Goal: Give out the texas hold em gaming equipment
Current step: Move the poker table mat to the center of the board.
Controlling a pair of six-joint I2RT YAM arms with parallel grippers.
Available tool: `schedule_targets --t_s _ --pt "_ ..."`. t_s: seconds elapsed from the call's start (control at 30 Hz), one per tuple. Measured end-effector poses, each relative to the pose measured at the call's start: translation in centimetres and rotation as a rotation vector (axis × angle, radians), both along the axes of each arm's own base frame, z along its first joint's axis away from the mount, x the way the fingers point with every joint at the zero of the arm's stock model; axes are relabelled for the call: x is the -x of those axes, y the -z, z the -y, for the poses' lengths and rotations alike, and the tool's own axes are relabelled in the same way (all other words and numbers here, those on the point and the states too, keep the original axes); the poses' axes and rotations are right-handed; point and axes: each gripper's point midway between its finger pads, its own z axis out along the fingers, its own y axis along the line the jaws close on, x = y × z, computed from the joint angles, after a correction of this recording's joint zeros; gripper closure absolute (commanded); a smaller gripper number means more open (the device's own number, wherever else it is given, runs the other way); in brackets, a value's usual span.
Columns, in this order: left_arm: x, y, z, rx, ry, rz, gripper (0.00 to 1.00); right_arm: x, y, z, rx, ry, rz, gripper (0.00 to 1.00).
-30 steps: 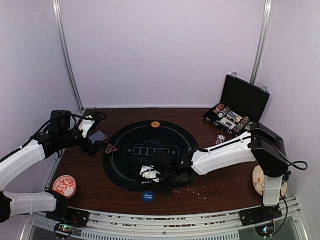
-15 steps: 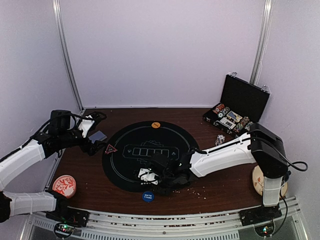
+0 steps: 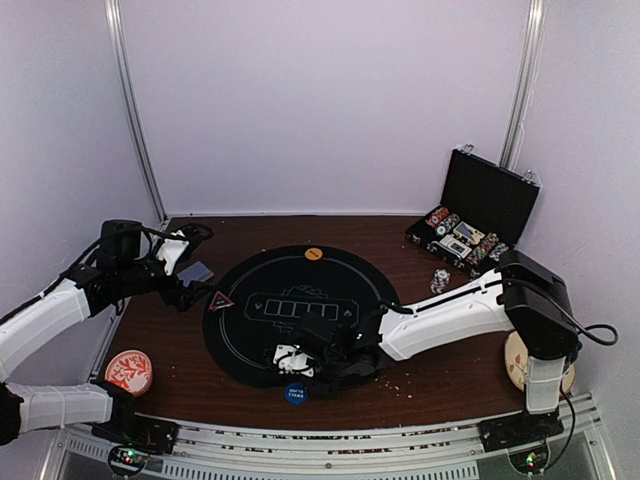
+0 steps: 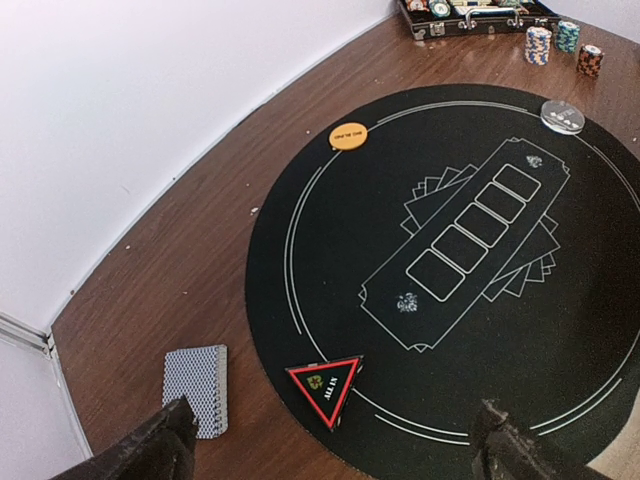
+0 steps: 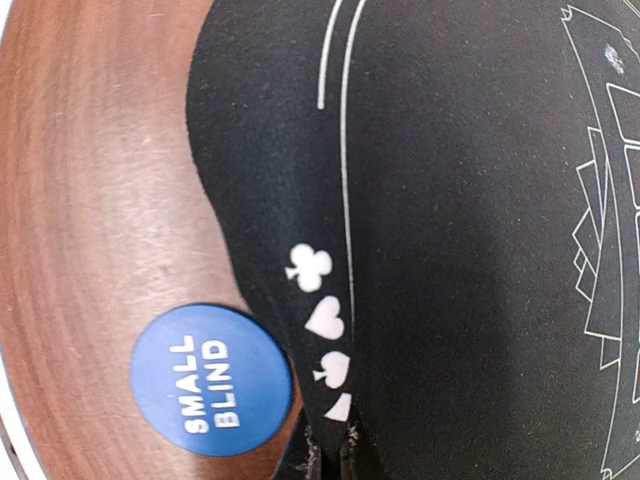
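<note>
A round black mat (image 3: pixel 250 330) lies mid-table. My right gripper (image 3: pixel 300 362) is low at its near edge, shut on the mat's rim (image 5: pixel 330 450), which bulges up beside the fingertips. The blue "small blind" disc (image 5: pixel 211 380) lies on the wood just off that rim (image 3: pixel 295 393). An orange disc (image 3: pixel 314 254) sits at the far rim (image 4: pixel 348 135). The red triangle marker (image 4: pixel 325 386) rests on the left rim. A deck of grey-blue cards (image 4: pixel 197 388) lies on the wood beside it. My left gripper (image 4: pixel 333 430) hovers open above the triangle and deck, holding nothing.
An open black case (image 3: pixel 462 240) with chips stands at the back right, with three chip stacks (image 4: pixel 538 44) before it. A dark disc (image 4: pixel 562 116) sits on the mat's right rim. A red-and-white dish (image 3: pixel 128 371) is near left. Crumbs litter the wood by my right arm.
The mat has slid a little toward the near left with my right gripper, carrying the orange disc and triangle along. The left arm has stayed put.
</note>
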Motion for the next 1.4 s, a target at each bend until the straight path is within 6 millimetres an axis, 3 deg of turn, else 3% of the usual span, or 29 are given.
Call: schedule_targets --t_s 0.27,0.47,0.63,0.87,1.0,1.27,1.4 --pt "0.0 0.0 0.0 0.0 0.0 0.0 0.02 1.7 0.0 -0.3 -0.003 -0.051 -0.023 1.0" --pt "0.0 0.0 0.0 0.0 0.0 0.0 0.02 1.9 0.0 -0.3 -0.011 -0.058 -0.026 1.0" --pt "0.0 0.0 0.0 0.0 0.0 0.0 0.02 2.4 -0.1 -0.4 -0.018 -0.059 -0.032 0.68" --pt "0.0 0.0 0.0 0.0 0.0 0.0 0.02 5.6 -0.3 -0.6 -0.021 -0.117 -0.07 0.64" --pt "0.0 0.0 0.0 0.0 0.0 0.0 0.02 6.2 -0.3 -0.4 -0.015 -0.12 -0.079 0.59" --pt "0.0 0.0 0.0 -0.001 -0.002 0.0 0.02 6.6 -0.5 0.1 -0.012 -0.097 -0.096 0.27" --pt "0.0 0.0 -0.1 -0.002 -0.004 0.001 0.02 6.8 -0.5 0.3 -0.01 -0.074 -0.107 0.19"
